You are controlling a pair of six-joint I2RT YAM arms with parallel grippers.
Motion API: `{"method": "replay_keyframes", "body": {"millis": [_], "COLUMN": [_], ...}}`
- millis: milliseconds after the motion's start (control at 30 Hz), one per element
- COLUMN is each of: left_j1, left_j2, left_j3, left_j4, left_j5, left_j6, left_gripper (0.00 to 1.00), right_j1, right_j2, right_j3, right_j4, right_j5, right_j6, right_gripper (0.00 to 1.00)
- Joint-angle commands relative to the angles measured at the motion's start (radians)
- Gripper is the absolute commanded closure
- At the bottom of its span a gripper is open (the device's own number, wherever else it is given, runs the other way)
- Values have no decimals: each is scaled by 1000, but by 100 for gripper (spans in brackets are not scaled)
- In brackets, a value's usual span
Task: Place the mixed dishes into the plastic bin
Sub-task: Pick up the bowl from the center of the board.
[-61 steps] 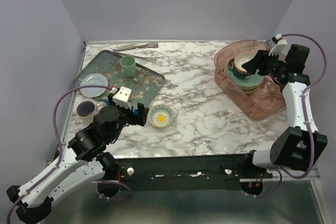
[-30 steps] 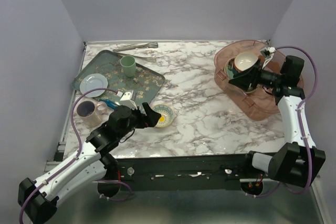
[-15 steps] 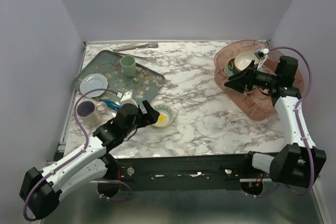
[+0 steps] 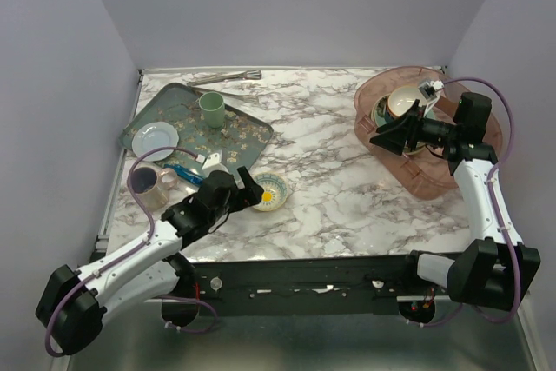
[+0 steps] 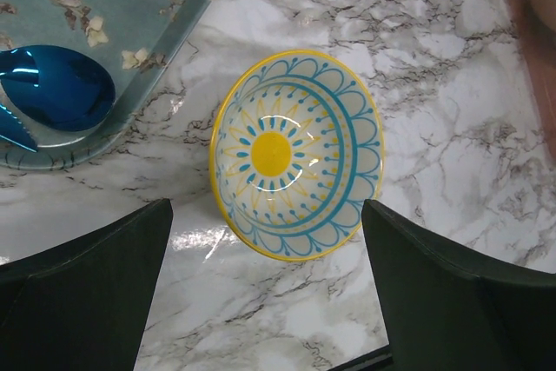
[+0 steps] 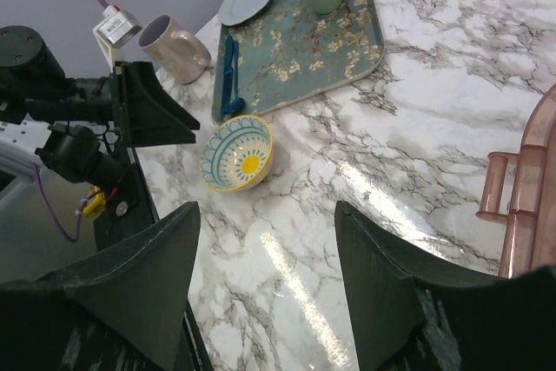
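bowl: blue-and-yellow patterned bowl [image 4: 267, 192] sits upright on the marble desk [image 4: 339, 180], just off the near corner of the floral tray [image 4: 178, 110]. It is well apart from the bin.
bin: plastic bin [image 4: 439, 175] is at the far right. It already holds stacked dishes [image 4: 393, 119], with a cream bowl on top.
left jaws: wide open and empty. The left wrist view shows one finger on each side of the bowl, apart from its rim.
right jaws: open, nothing between them. They hang over the bin's desk-side edge and face out across the desk.
changed: over the last two seconds your left arm swung from the tray edge onto the bowl. The right arm backed off the stack and left the cream bowl on it.
meaning: the right side's drop looks done. The patterned bowl looks like the next pick, and the approach is nearly lined up.
next: my call is lower, close across the rim, then make the long carry right.
risk: the rounded, glossy wall could slip or tip in a pinch.
rest: the tray carries a small pale plate [image 4: 155, 136], a green cup [image 4: 211, 109] and a blue spoon [image 5: 52, 93]. A mug [image 4: 148, 182] stands beside the tray. That plate may still be yours to move.
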Motion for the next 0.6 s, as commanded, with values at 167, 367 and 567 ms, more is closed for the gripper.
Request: {"method": "replay_keyframes", "body": {"millis": [167,367,567], "left_j1": [7,7,10], "left_j2": [170,293,371], "left_j3": [40,42,71], "left_j4": [6,102,84], "left_j5": [-73,-34,-65], "left_j6": [-37,-7,6], "left_gripper": [6,39,64], "right_j1": [11,11,11], "right_j2": [-2,-1,-1], "right_j3": [-8,-8,-8], "right_j4": [-8,-9,-12], "right_j5": [-12,-13,-13], "right_j6": [-17,-17,-20], "right_gripper": [29,29,29]}}
